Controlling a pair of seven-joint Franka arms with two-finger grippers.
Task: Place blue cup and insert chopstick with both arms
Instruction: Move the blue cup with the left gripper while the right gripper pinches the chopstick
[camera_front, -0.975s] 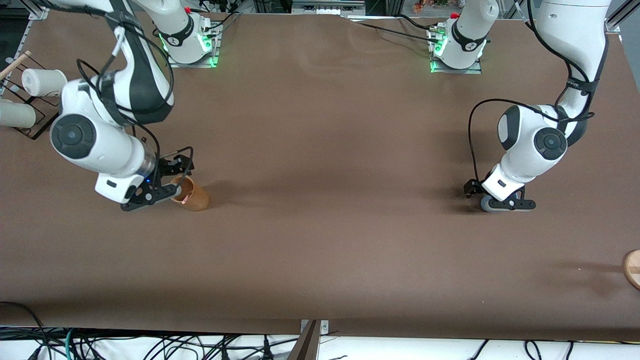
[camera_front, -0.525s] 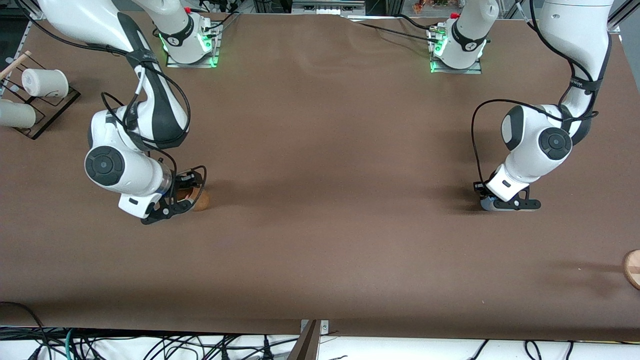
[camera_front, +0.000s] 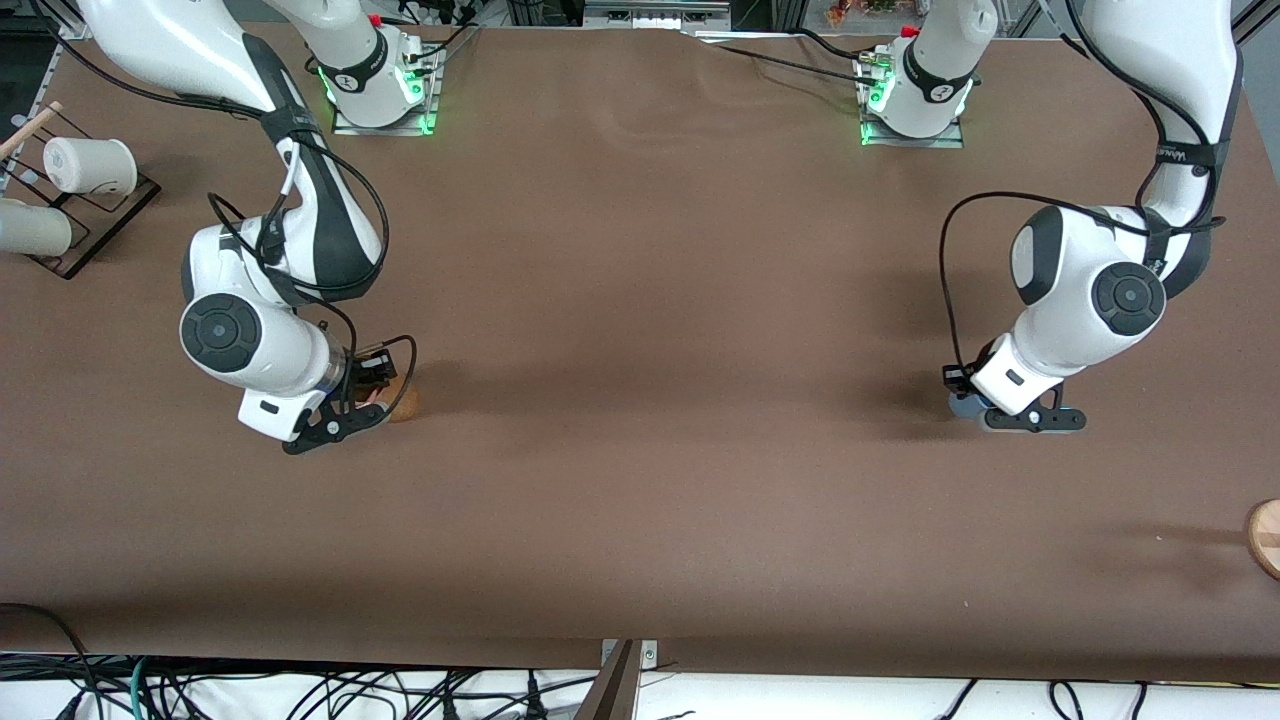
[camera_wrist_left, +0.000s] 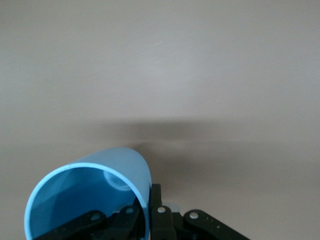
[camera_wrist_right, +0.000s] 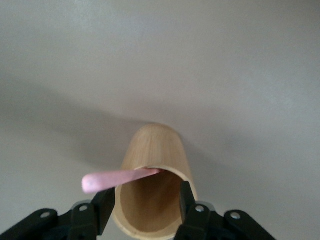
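A plain light-blue cup was being lifted off a brown table. A pale pink chopstick poked from a plain tan wooden cup, flanked by black fingers.

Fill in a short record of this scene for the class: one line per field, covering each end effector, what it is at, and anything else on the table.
left end effector: low at the left arm's end of the table, one finger inside the blue cup, one outside its wall
right end effector: low at the right arm's end, straddling the tan cup
chopstick: pink, sticking out of the tan cup's mouth
rack: black wire, holding white cups, at the right arm's end
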